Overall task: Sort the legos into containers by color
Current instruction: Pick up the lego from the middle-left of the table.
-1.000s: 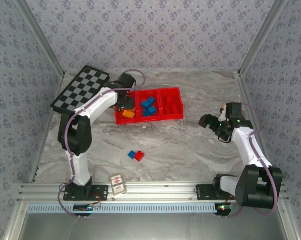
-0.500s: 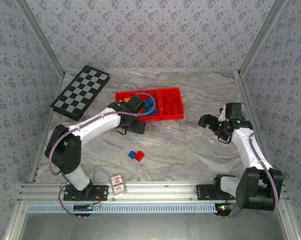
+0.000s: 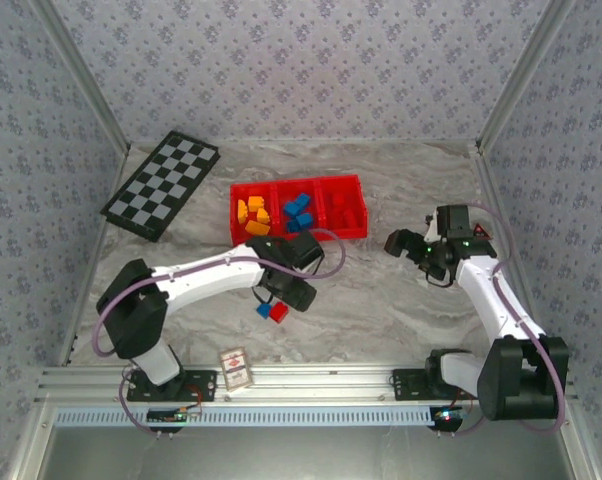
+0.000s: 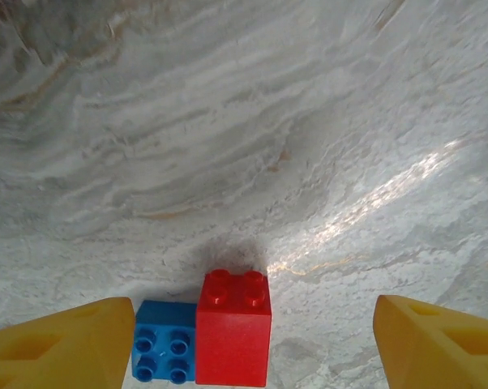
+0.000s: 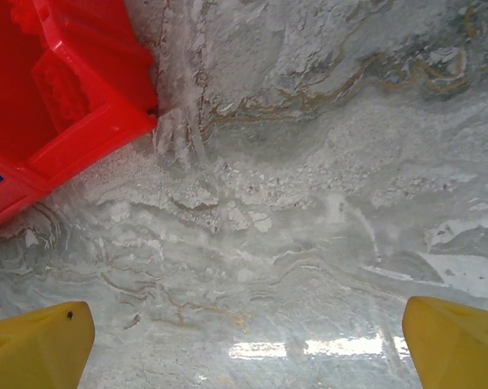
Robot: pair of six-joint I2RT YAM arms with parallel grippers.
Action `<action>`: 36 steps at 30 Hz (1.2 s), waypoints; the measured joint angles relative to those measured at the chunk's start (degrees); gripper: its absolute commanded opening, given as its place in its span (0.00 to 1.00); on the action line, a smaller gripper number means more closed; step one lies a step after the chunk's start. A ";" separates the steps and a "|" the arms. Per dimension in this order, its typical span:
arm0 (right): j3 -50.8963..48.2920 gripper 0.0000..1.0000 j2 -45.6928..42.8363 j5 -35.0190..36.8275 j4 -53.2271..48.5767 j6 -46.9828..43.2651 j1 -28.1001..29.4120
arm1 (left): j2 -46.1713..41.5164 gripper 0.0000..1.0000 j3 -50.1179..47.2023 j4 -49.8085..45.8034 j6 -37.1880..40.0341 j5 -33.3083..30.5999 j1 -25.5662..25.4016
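Grey marbled desk (image 3: 381, 300), patterned walls (image 3: 301, 60). Left jaws spread over red lego (image 4: 233, 328) and blue lego (image 4: 167, 352); right jaws spread, seemingly empty, near tray (image 5: 66, 97).

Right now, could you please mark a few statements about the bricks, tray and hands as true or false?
1. A blue brick and a red brick lie touching on the table. True.
2. The left hand grips the red brick. False: its fingers stand apart, gripping nothing.
3. The tray's middle compartment holds orange bricks. False: it holds blue ones; the orange ones are in the left.
4. The right hand is open and empty. True.
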 measured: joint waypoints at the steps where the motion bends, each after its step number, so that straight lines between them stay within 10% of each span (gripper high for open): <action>1: 0.00 1.00 0.00 0.20 -0.02 0.09 0.15 | 0.70 0.76 0.00 -0.39 -0.37 -0.17 -0.24; 36: 0.00 1.00 1.73 1.46 0.04 0.57 1.49 | 6.54 0.52 -1.51 -4.02 -6.84 -6.93 -3.89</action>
